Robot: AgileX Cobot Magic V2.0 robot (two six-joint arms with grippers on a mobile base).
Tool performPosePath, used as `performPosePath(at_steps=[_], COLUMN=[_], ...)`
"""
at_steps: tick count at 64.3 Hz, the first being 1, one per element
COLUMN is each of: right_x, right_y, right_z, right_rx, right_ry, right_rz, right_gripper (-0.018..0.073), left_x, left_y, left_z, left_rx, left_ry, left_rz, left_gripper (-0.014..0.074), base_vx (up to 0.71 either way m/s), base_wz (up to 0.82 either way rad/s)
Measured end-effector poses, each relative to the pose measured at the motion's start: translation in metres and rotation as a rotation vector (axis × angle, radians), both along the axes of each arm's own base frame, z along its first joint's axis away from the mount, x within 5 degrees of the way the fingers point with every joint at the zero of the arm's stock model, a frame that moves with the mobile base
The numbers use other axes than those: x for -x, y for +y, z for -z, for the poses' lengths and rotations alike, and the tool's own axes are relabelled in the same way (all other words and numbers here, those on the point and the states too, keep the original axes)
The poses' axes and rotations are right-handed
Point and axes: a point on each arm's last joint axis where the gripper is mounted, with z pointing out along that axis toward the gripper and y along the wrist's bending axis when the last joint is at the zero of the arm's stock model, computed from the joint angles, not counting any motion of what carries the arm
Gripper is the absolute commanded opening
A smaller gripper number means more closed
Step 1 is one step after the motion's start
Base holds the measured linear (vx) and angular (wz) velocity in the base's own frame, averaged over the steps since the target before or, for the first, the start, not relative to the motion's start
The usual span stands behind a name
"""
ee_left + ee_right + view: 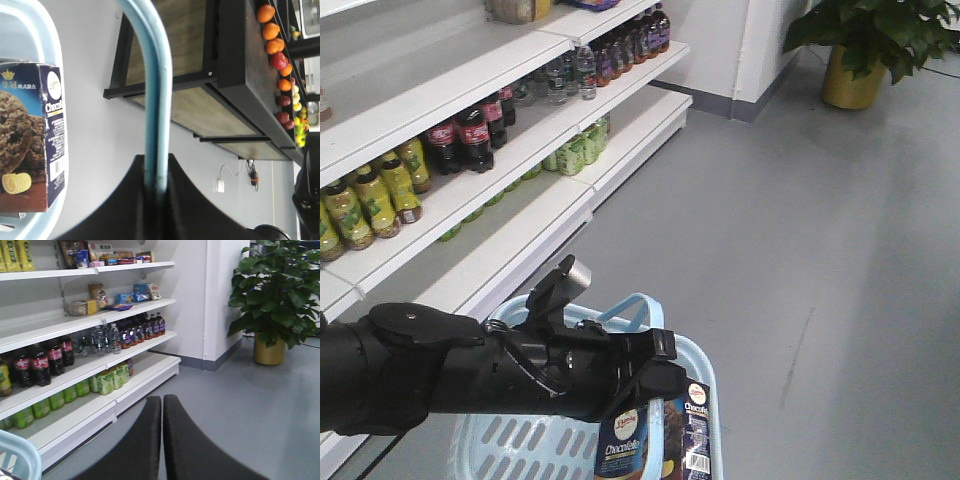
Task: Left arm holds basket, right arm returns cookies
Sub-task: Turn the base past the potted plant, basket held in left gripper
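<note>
The light blue basket (500, 440) hangs low in the front view, its loop handle (628, 303) raised. My bulky left arm (440, 370) reaches across from the left. The left gripper (156, 159) is shut on the handle (155, 100), which runs straight up between the jaws. The cookies (655, 440), a dark brown and navy box, stand upright inside the basket at its right end. The box (30, 140) also shows beside the basket rim (52, 55). My right gripper (162, 400) is shut on nothing, hanging over the grey floor. One basket corner (22, 455) shows at its lower left.
White store shelves (520, 150) with rows of drink bottles (460, 135) run along the left. A potted plant (865, 50) stands at the back right by a white pillar. Grey floor (800, 250) lies ahead. A dark wooden rack with fruit (280, 60) appears in the left wrist view.
</note>
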Motion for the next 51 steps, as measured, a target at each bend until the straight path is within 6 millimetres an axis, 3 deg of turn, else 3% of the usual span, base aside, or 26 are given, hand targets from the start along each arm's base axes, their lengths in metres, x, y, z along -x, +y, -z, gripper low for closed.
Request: performPosePath(at_steps=[51], right_x=[0.0000], right_y=[0.0000], right_z=[0.0000], right_rx=[0.000], right_ry=[0.000], right_rz=[0.000], right_gripper=[-0.0008], left_x=[0.0000], left_y=[0.0000], left_z=[0.0000], left_rx=[0.000], left_ry=[0.000], left_rz=[0.000], left_gripper=[-0.0008], base_vx=[0.09], base_wz=[-0.35])
